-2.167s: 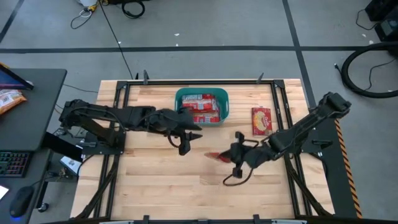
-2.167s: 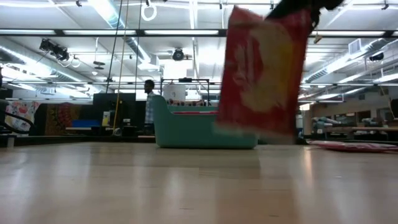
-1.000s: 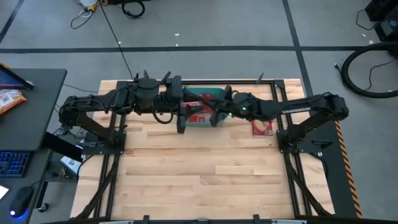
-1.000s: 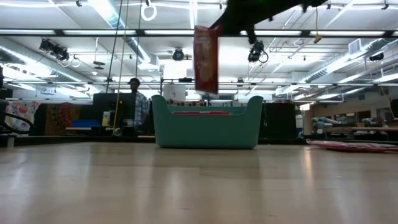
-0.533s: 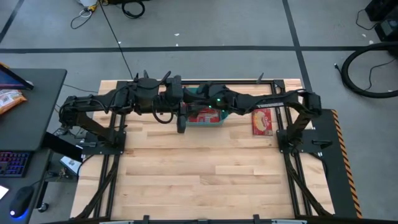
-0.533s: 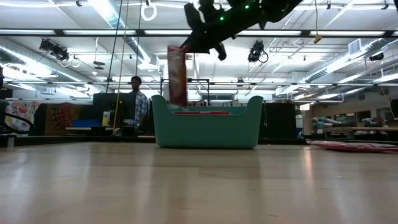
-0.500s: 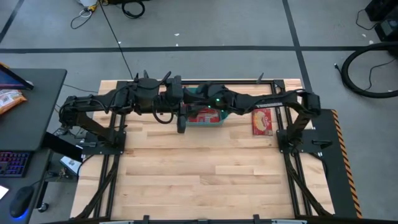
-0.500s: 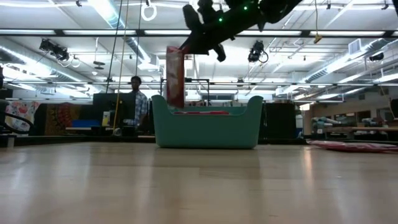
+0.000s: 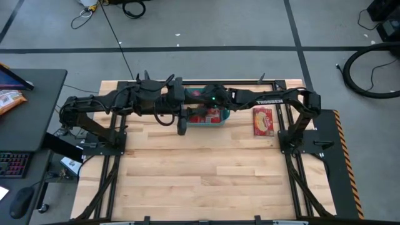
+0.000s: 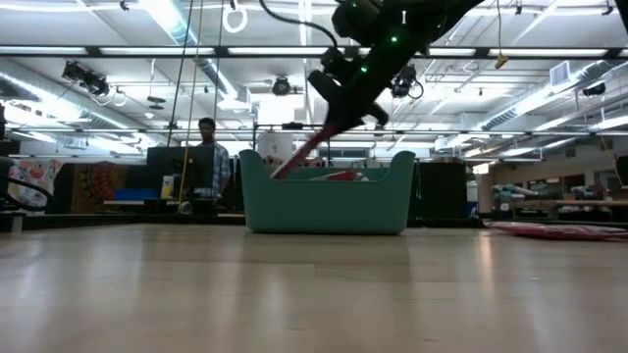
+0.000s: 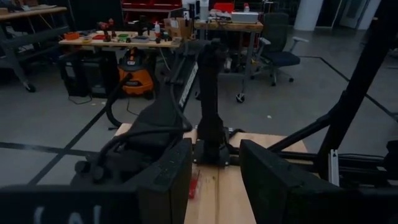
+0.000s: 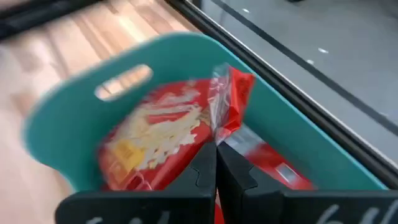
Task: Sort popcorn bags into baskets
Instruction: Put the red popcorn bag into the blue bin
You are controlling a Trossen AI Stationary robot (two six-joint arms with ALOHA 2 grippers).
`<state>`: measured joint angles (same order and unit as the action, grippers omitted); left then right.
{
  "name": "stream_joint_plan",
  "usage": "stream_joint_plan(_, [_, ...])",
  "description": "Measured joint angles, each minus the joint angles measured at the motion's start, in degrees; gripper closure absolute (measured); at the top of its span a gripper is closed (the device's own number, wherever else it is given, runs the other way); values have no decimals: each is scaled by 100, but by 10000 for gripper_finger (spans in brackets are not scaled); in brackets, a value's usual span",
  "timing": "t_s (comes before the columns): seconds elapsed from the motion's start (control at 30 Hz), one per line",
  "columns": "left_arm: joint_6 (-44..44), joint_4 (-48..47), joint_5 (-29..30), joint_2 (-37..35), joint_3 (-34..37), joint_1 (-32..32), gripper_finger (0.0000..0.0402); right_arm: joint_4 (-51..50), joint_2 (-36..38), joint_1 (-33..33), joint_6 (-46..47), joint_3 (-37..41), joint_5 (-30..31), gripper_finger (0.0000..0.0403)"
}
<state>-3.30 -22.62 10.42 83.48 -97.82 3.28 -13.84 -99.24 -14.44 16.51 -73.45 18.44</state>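
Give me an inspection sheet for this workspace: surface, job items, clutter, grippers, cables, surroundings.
Surface: wooden tabletop, bare in front.
Job's things: teal tub at the table's far edge with red popcorn bags inside; one more popcorn bag on the table to the tub's right.
Clutter: nothing seen on the table.
Grippers: right gripper shut on a tilted popcorn bag over the tub; left gripper open, empty, high above the table.
Cables: black cables on the floor beyond the table.
Surroundings: a person standing behind the table; desk with keyboard at left.
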Motion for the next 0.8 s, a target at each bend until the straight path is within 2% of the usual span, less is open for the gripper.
stream_joint_plan(0.27, [12, -85, 4, 0, 1, -34, 262, -1294, 101, -146, 40, 2, 306, 396])
stream_joint_plan(0.5, [10, -179, 3, 2, 2, -34, 262, -1845, 103, -306, 865, 2, 531, 396])
stream_joint_plan(0.7, [8, -203, 2, 2, 2, -34, 262, -1968, 107, -521, 1344, 2, 259, 380])
stream_joint_plan(0.8, [-10, -272, 3, 2, 2, -31, 262, -2083, 107, -732, 1665, 2, -171, 361])
